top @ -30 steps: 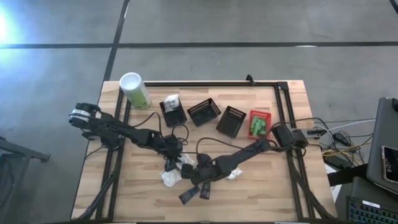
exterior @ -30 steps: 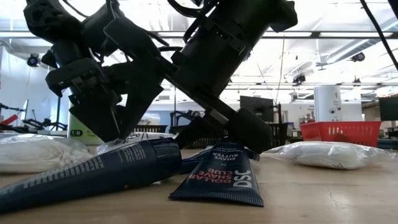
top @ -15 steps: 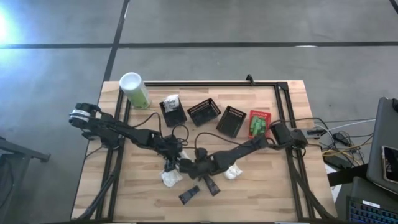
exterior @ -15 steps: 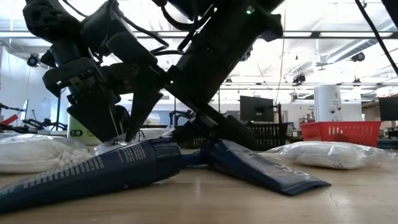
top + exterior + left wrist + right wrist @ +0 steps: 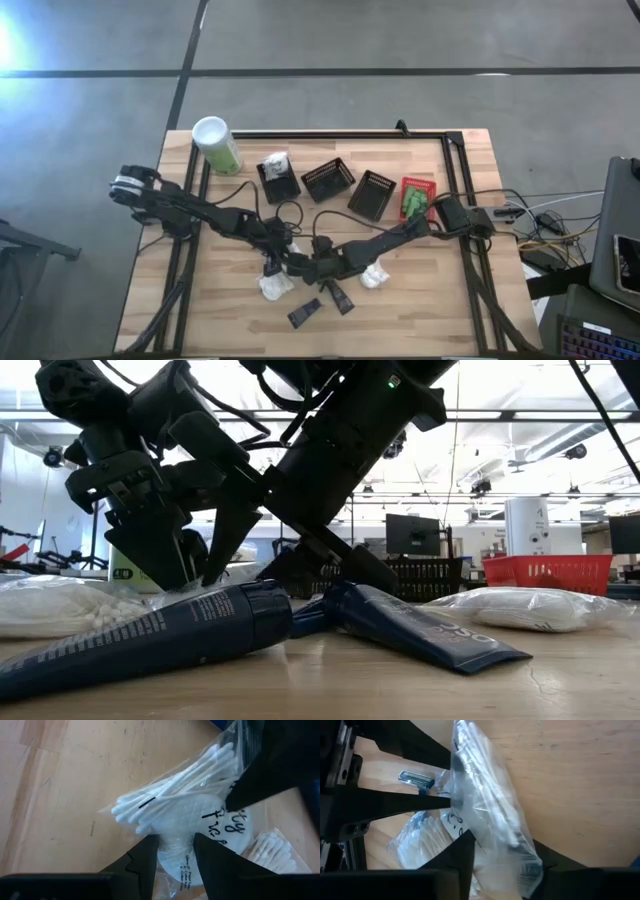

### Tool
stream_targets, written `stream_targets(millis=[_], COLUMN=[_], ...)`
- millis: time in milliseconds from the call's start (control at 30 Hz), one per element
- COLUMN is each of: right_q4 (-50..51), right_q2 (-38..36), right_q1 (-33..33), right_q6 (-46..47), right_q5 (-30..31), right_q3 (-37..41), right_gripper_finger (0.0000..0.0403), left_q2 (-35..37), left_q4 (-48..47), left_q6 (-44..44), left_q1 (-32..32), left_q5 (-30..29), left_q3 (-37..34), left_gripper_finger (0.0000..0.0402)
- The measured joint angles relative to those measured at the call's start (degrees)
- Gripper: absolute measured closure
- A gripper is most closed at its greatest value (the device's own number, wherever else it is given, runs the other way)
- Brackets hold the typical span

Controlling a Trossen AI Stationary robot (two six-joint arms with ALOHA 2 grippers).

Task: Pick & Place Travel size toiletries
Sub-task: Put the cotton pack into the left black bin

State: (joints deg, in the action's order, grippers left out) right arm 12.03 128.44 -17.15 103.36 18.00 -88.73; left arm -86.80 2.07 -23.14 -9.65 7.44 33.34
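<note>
Both grippers meet near the table's middle front over a clear crinkly packet of white cotton swabs (image 5: 175, 810), which also shows in the right wrist view (image 5: 490, 815). My left gripper (image 5: 273, 262) is shut on it, and my right gripper (image 5: 303, 268) is still closing on it. A second white packet (image 5: 274, 286) lies flat just below them, and a third (image 5: 372, 277) lies to the right. Two dark tubes (image 5: 305, 313) (image 5: 338, 296) lie near the front edge. In the low view these are a round one (image 5: 150, 635) and a flat one (image 5: 420, 630). My left gripper pinches the swab packet between its two fingers (image 5: 147, 857), on the part with the round pads (image 5: 175, 847), slanting down from the table's left. My right gripper is closing its fingers on the same packet's clear film (image 5: 495, 865), slanting in from the right. The packet bunches between them.
A pale-green canister with a white lid (image 5: 215, 145) stands at the far left. Three black slotted baskets (image 5: 278, 180) (image 5: 328, 180) (image 5: 372, 193) and a red one holding green tubes (image 5: 417, 198) line the far side. A black frame (image 5: 455, 150) borders the table. Cables trail off to the right.
My right gripper has moved slightly toward the table's far side, closing in beside my left gripper. The flat dark tube has been dragged and turned about, and now lies angled with its tail toward the right. The round dark tube has stayed put.
</note>
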Motion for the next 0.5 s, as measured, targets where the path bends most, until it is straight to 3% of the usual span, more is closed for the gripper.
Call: stream_targets(millis=[267,500], right_q4=[0.11,3.51], right_q2=[-0.3,-3.46], right_q1=[-0.04,0.06], right_q6=[-1.11,-5.12], right_q5=[-0.03,0.43], right_q3=[-0.15,-0.2], right_gripper_finger=[0.0383,0.0383], left_q2=[7.03,19.24], left_q4=[-3.68,-14.03], left_q6=[0.01,-0.07], left_q1=[-0.04,-0.04], left_q5=[2.04,1.12], left_q3=[-0.13,0.85], left_gripper_finger=[0.0266,0.0266])
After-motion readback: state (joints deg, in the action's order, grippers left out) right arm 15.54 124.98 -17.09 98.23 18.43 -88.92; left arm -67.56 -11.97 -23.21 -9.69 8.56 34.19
